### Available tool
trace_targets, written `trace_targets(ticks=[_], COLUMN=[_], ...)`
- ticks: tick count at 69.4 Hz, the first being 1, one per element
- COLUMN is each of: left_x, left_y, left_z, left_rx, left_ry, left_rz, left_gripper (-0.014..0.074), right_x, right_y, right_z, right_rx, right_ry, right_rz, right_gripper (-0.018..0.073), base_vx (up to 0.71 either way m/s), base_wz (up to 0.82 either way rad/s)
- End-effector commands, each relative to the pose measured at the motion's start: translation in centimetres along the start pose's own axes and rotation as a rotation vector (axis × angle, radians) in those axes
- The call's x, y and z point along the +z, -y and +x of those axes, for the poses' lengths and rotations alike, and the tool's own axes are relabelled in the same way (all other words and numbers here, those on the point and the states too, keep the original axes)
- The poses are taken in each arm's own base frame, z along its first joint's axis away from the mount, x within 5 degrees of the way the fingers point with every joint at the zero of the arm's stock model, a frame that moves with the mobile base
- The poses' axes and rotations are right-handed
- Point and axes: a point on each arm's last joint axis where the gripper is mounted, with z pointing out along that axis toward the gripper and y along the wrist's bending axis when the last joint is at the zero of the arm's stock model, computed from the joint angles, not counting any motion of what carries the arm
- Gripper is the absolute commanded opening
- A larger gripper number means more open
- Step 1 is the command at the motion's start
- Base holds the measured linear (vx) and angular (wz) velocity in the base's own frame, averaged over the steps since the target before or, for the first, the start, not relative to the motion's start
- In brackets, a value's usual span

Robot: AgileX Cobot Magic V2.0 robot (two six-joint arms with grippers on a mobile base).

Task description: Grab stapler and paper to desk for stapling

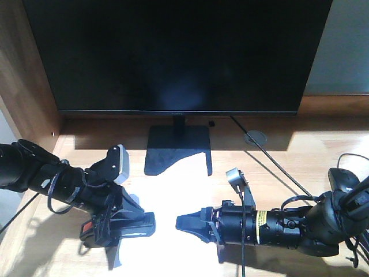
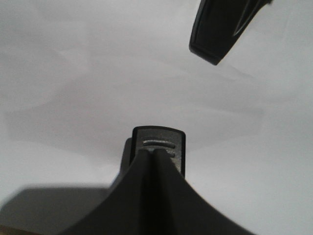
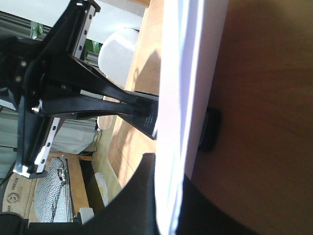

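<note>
The white paper (image 1: 167,196) lies sunlit on the pale desk (image 1: 277,156) in front of the monitor. The black stapler (image 1: 124,231), orange-red at its left end, sits at the sheet's left edge. The right wrist view shows the paper (image 3: 188,73) held at my right gripper's fingers, with my left gripper beyond. My left gripper (image 1: 141,216) is shut, its joined tips (image 2: 155,152) resting on the stapler's top (image 2: 159,137) above the paper (image 2: 73,73). My right gripper (image 1: 181,222) is shut on the paper's edge (image 3: 168,176).
A large black monitor (image 1: 173,52) on a flat stand (image 1: 176,147) fills the back of the desk. A cable (image 1: 271,158) runs from behind the monitor past a grommet (image 1: 255,137) toward the right. A dark object (image 1: 343,179) sits at the right edge. A brown side panel (image 1: 23,75) bounds the left.
</note>
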Motion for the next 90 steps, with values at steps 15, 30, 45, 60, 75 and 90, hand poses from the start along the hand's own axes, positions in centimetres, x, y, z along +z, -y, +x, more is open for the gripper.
trace_targets(ticks=[15,30,45,60,75,90], left_x=[-0.2,-0.2,-0.1,-0.3,-2.6,-5.7], left_y=[0.0,0.0,-0.1,0.2,1.0,2.2], left_z=[-0.2,0.0,0.1,-0.2,-2.4,-5.0], left_rx=[0.044,0.053,0.031,0.03,0.073,0.135], left_ry=[-0.044,-0.061,-0.065,-0.05,-0.007,0.044], left_rz=[0.001,-0.005,-0.007,0.007,-0.042,-0.147], left_gripper=[-0.0006,-0.0006,-0.0006,-0.0006,-0.0006,-0.0006], right_x=[-0.2,-0.2,-0.2,-0.2,-0.2,-0.3], right_y=[-1.9,-1.9,-1.9,-1.9,-1.9,-2.1], right_z=[-1.0,-1.0,-1.0,-1.0,-1.0,-1.1], right_rx=[-0.046,-0.046,-0.046,-0.046,-0.046,-0.043], right_ry=[0.05,0.05,0.05,0.05,0.05,0.06], right_rz=[-0.119,-0.119,-0.12,-0.121,-0.122,-0.137], right_gripper=[-0.0002,-0.0002,-0.0002,-0.0002,-0.0002,-0.0002], base_vx=[0.0,0.0,0.0,0.0,0.0,0.0], base_wz=[0.0,0.0,0.0,0.0,0.0,0.0])
